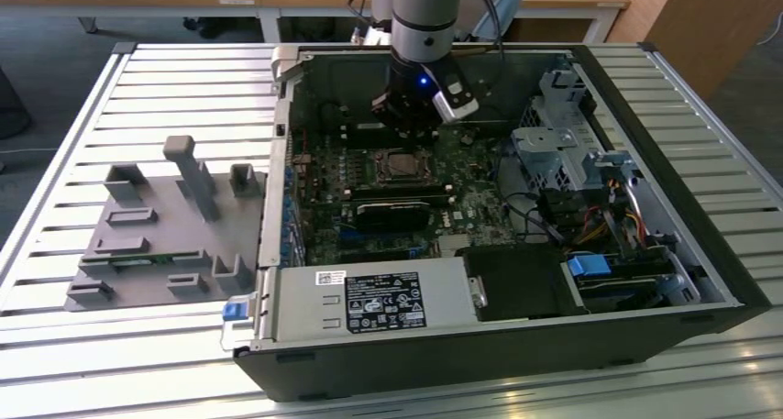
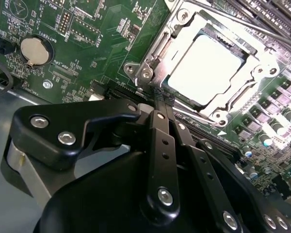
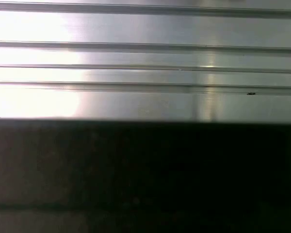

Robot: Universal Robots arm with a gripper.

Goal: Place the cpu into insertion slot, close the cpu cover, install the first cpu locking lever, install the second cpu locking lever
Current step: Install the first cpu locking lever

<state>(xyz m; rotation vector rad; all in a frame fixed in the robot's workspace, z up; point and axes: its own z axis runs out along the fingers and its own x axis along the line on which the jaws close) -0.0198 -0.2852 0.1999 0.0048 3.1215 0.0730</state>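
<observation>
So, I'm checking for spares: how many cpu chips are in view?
1. The cpu lies framed by the metal cover on the green board; others may be hidden.

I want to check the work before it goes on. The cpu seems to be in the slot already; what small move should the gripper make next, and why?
Probably a small move down toward the lever beside the cover. In the second wrist view the cpu lies in the slot with the cover down around it, and the gripper, fingers together and empty, sits just next to the socket.
</observation>
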